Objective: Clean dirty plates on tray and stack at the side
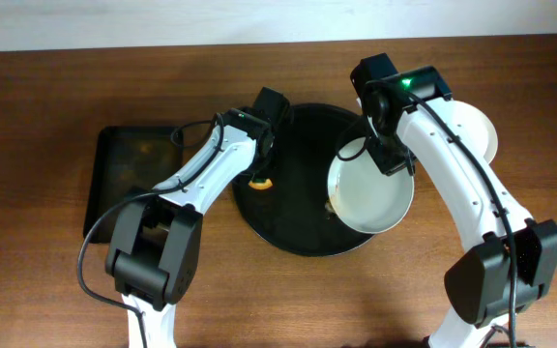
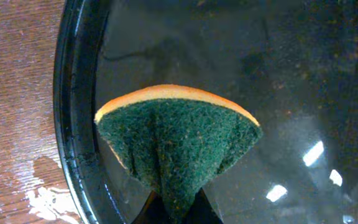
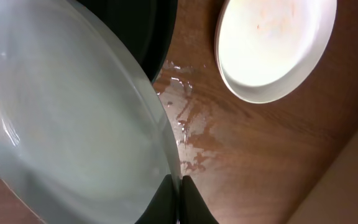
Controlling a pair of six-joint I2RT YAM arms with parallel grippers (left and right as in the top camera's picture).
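The large round black tray (image 1: 293, 208) lies mid-table. My right gripper (image 1: 392, 159) is shut on the rim of a white plate (image 1: 370, 188), which it holds tilted over the tray's right side. In the right wrist view the fingers pinch that plate (image 3: 73, 118) at its edge, at the right gripper (image 3: 180, 186). A second plate (image 1: 480, 126) lies on the table to the right of the tray, partly under the right arm; a faint orange trace marks this second plate (image 3: 272, 46). My left gripper (image 1: 259, 179) is shut on a green and orange sponge (image 2: 176, 143) over the tray's left part.
A smaller rectangular black tray (image 1: 129, 174) sits at the left. Water patches wet the wood beside the round tray's rim (image 2: 73, 124), one wet patch (image 2: 48, 199) on its left and a puddle (image 3: 185, 124) on its right.
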